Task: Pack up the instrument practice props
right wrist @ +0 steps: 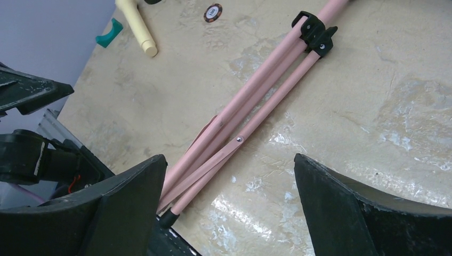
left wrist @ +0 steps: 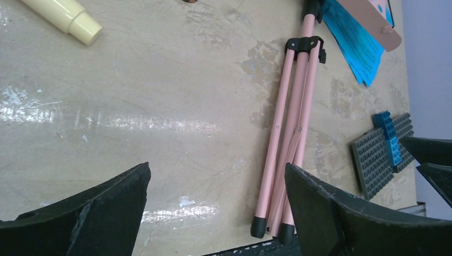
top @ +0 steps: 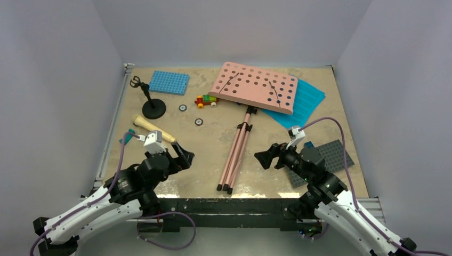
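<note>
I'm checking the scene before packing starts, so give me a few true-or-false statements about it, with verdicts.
1. The pink music stand lies on the table with its legs folded together. True.
2. The cream toy microphone is clipped into the black mic stand. False: it lies on the table, not in the clip.
3. The cyan sheet-music pages lie partly under the stand's hole-dotted board. True.
4. The right arm's jaws grip the music stand. False: they stand open and empty.
5. The left arm's jaws are open. True.
</note>
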Robot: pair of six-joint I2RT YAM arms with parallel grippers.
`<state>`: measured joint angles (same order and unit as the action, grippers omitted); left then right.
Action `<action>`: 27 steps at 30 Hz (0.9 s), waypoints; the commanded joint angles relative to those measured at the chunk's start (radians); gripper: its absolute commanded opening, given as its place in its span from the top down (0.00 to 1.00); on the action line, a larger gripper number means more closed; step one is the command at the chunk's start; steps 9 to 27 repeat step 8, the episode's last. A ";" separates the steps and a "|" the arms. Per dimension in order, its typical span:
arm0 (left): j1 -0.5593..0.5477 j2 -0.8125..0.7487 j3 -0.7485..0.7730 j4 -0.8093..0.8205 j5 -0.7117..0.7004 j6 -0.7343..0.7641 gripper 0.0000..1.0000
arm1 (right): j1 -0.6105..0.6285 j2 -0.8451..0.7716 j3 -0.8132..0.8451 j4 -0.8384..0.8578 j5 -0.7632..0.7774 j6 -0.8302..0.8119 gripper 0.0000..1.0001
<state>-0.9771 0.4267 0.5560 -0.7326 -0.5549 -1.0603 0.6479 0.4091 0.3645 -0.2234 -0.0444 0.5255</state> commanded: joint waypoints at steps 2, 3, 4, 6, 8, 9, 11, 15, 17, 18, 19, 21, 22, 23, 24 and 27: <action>0.002 0.025 0.021 -0.064 -0.043 -0.030 0.00 | 0.002 -0.002 0.026 0.026 -0.013 0.023 0.04; 0.002 0.034 0.026 -0.067 -0.044 -0.029 0.00 | 0.002 0.002 0.029 0.025 -0.003 0.037 0.04; 0.002 0.042 0.030 -0.069 -0.046 -0.029 0.00 | 0.002 0.005 0.034 0.019 0.011 0.058 0.03; 0.002 0.056 0.037 -0.071 -0.043 -0.029 0.00 | 0.002 0.015 0.045 -0.001 0.039 0.102 0.03; 0.002 0.062 0.042 -0.076 -0.043 -0.023 0.00 | 0.002 0.022 0.057 -0.020 0.068 0.149 0.01; 0.002 0.062 0.042 -0.076 -0.043 -0.023 0.00 | 0.002 0.022 0.057 -0.020 0.068 0.149 0.01; 0.002 0.062 0.042 -0.076 -0.043 -0.023 0.00 | 0.002 0.022 0.057 -0.020 0.068 0.149 0.01; 0.002 0.062 0.042 -0.076 -0.043 -0.023 0.00 | 0.002 0.022 0.057 -0.020 0.068 0.149 0.01; 0.002 0.062 0.042 -0.076 -0.043 -0.023 0.00 | 0.002 0.022 0.057 -0.020 0.068 0.149 0.01; 0.002 0.062 0.042 -0.076 -0.043 -0.023 0.00 | 0.002 0.022 0.057 -0.020 0.068 0.149 0.01; 0.002 0.062 0.042 -0.076 -0.043 -0.023 0.00 | 0.002 0.022 0.057 -0.020 0.068 0.149 0.01; 0.002 0.062 0.042 -0.076 -0.043 -0.023 0.00 | 0.002 0.022 0.057 -0.020 0.068 0.149 0.01; 0.002 0.062 0.042 -0.076 -0.043 -0.023 0.00 | 0.002 0.022 0.057 -0.020 0.068 0.149 0.01; 0.002 0.062 0.042 -0.076 -0.043 -0.023 0.00 | 0.002 0.022 0.057 -0.020 0.068 0.149 0.01; 0.002 0.062 0.042 -0.076 -0.043 -0.023 0.00 | 0.002 0.022 0.057 -0.020 0.068 0.149 0.01; 0.002 0.062 0.042 -0.076 -0.043 -0.023 0.00 | 0.002 0.022 0.057 -0.020 0.068 0.149 0.01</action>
